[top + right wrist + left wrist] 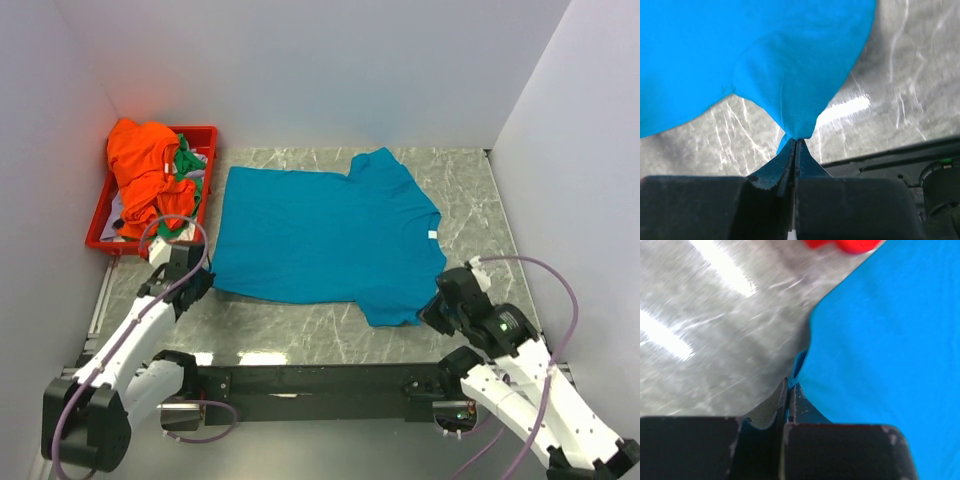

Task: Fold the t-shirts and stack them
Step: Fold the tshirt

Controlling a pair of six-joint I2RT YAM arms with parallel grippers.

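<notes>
Ahead of my jaws the teal t-shirt (320, 235) lies flat, its length running between them; my left gripper (788, 387) pinches the hem corner; my right gripper (796, 142) pinches the sleeve.

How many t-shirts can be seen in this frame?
3. A teal-blue t-shirt lies spread on the table; an orange t-shirt is heaped in the red tray, with a green t-shirt bunched beside it. More may be hidden under that heap.
</notes>
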